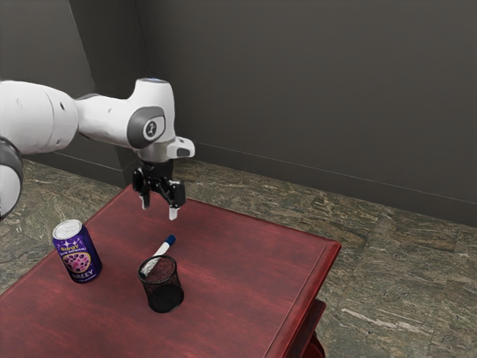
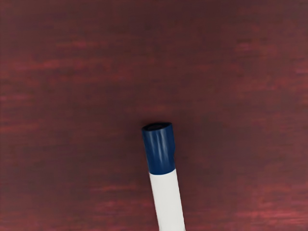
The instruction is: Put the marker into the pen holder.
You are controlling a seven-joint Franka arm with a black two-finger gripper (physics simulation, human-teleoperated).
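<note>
Evidently, the table (image 1: 257, 257) serves as the level support for every item. Above it the arm (image 1: 108, 119) holds its hand pointing down, a posture suited to a grasp from overhead; the jaws stand apart and empty, presumably to straddle the marker's barrel. The drinks can (image 1: 77, 253) is upright, away from the marker, and should not obstruct. The pen holder (image 1: 164, 297) stands upright, mouth up, fit to receive. The marker (image 1: 162, 249) lies on the table beside it, capped end pointing away; contact between the two cannot be determined. The blue cap (image 2: 160, 150) offers the clearer grip, the holder crowding the other end.
</note>
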